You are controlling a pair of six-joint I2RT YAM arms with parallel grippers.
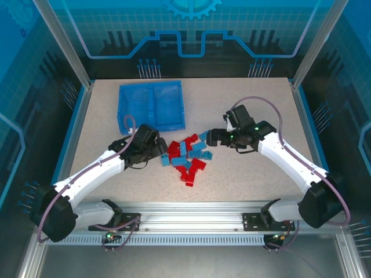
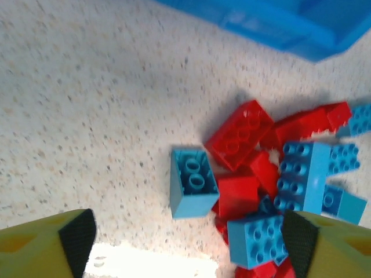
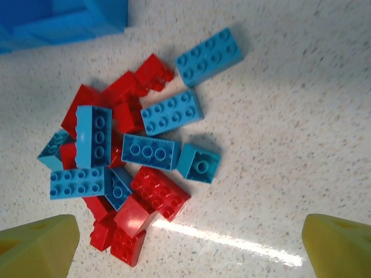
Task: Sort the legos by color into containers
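left tool (image 2: 188, 234) and right tool (image 3: 190, 231) spread apart, flanking the lego pile (image 1: 186, 156); lower bricks buried; blue tray (image 1: 136, 107) cropped in wrist views.

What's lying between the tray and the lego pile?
Only bare table separates the tray from the legos, as the top view shows.

I think this is a robot lab. My speckled tabletop (image 1: 243, 174) sits in a booth with metal posts (image 1: 64, 41) and blue walls (image 1: 243, 29) showing a gear picture (image 1: 191, 7). My left arm (image 1: 93, 171) and right arm (image 1: 290, 159) are bolted to a metal rail (image 1: 191, 223).
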